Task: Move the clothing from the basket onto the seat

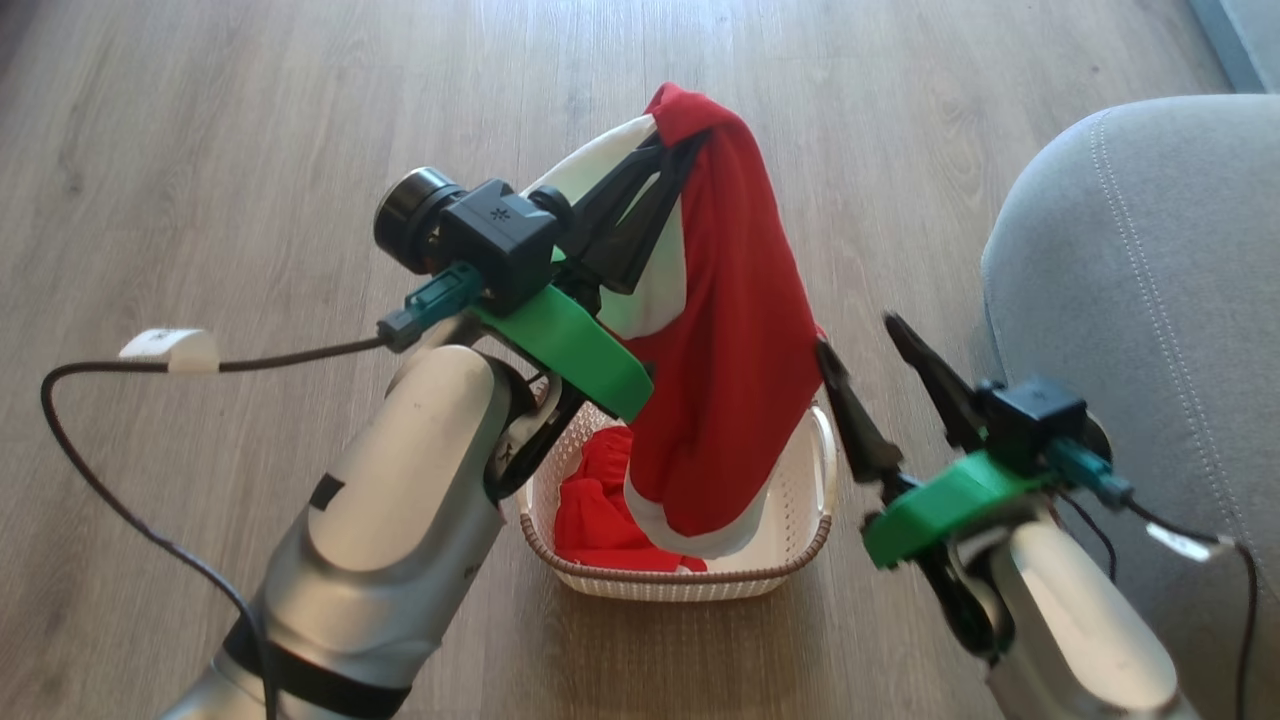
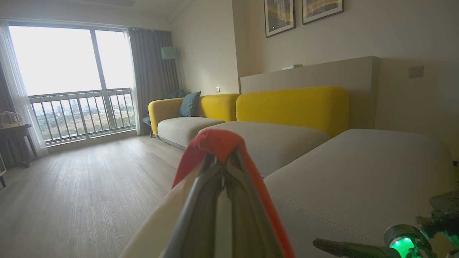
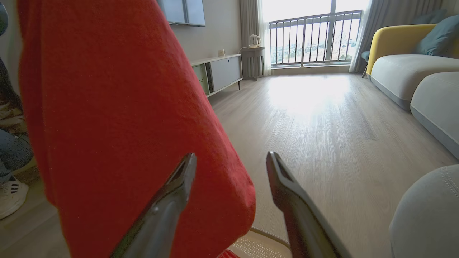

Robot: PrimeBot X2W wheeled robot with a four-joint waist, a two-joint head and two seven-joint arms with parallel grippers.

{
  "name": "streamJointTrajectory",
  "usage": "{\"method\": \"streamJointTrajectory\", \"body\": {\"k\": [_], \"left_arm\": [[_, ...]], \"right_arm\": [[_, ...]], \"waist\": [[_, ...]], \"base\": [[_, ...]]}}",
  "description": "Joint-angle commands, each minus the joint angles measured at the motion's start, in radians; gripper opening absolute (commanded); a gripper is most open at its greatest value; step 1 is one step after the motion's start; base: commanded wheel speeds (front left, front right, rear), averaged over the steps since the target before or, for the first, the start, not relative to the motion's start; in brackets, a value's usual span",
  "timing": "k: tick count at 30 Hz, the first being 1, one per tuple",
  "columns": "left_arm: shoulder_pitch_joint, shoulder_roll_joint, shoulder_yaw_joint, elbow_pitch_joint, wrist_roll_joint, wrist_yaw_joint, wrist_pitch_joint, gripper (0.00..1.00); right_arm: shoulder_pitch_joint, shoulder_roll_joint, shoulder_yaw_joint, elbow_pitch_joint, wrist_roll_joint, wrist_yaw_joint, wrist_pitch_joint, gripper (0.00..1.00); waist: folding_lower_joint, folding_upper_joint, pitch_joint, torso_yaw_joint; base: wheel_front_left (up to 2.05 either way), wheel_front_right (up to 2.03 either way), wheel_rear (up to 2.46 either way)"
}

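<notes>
Your left fingers (image 1: 640, 210) are pressed together and clamped on the clothing (image 1: 730, 350). They pinch a fold at its top where the red fabric meets a white part. In the left wrist view the red cloth (image 2: 215, 141) caps the tips of the left fingers (image 2: 204, 200) and runs down both sides of them, with pale fabric along one side.

From that pinch the clothing hangs below the fingertips in a long red drape. Its white-trimmed lower edge dangles inside the basket (image 1: 800, 500). More red fabric lies crumpled on the basket bottom under the left fingers, and you cannot tell whether it joins the hanging part. The basket stands on the floor (image 1: 250, 150), between your two arms.

Your right fingers (image 1: 845, 400) stand wide apart with nothing between them. In the right wrist view the red drape (image 3: 107, 125) hangs just beside the right fingers (image 3: 179, 182) on their inner side, and whether it touches the near tip cannot be told. The basket rim (image 3: 261, 243) shows low between these fingers.

The seat (image 1: 1150, 280) lies on the outer side of the right fingers, close by them and bare of cloth. In the left wrist view its grey cushion (image 2: 358, 172) lies beyond the left fingertips, off to one side.
</notes>
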Motion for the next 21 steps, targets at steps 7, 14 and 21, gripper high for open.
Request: {"method": "streamJointTrajectory", "body": {"k": [7, 14, 21], "left_arm": [[-0.048, 0.010, 0.007, -0.046, -0.019, -0.001, -0.012, 0.00], [-0.046, 0.010, -0.033, -0.049, -0.030, 0.002, -0.012, 0.00], [-0.048, 0.010, -0.060, -0.051, -0.041, 0.006, -0.012, 0.00]], "right_arm": [[-0.145, -0.021, 0.170, -0.124, 0.034, 0.000, -0.006, 1.00], [-0.194, -0.006, 0.249, -0.171, 0.011, 0.000, -0.006, 1.00], [-0.199, 0.008, 0.270, -0.167, -0.013, 0.000, -0.006, 1.00]], "waist": [[0.0001, 0.0000, 0.006, 0.011], [0.0001, 0.0000, 0.004, 0.025], [0.0001, 0.0000, 0.002, 0.030]], "base": [[0.00, 0.00, 0.00], [0.00, 0.00, 0.00], [0.00, 0.00, 0.00]]}}
